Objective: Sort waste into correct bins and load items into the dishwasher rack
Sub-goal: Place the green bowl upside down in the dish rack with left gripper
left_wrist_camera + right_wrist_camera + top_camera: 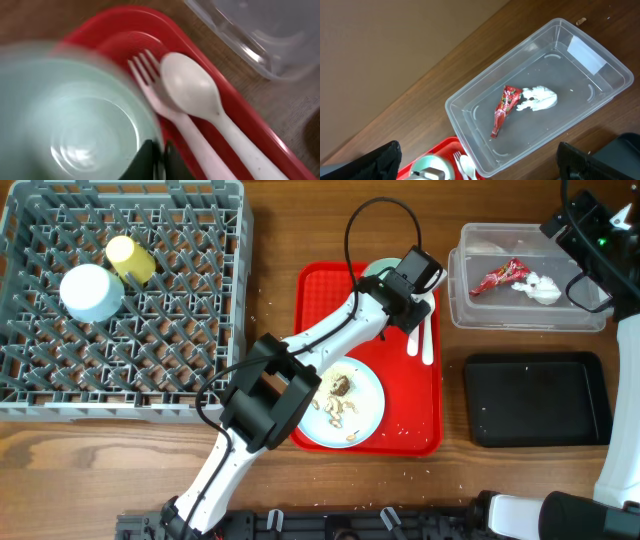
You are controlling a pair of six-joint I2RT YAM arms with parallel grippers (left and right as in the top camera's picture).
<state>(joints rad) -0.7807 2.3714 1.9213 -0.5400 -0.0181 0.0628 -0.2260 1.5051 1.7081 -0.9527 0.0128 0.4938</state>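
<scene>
Wooden bench carries the pale green bowl (75, 125) at the far edge of the red tray (425, 442), where the left gripper (159, 162) meets its rim, jaws closing on it, while the right gripper (482, 162) hangs spread, and loading probably needs a firm lift toward the dishwasher rack (30, 395) at the far-left corner.

Overhead cam looks straight down on whole table (280, 230); left wrist cam is very close over red tray (120, 42) w/ fork (150, 75), spoon (190, 90); right wrist cam, higher, faces clear tub (545, 70), sharing that tray corner.
</scene>
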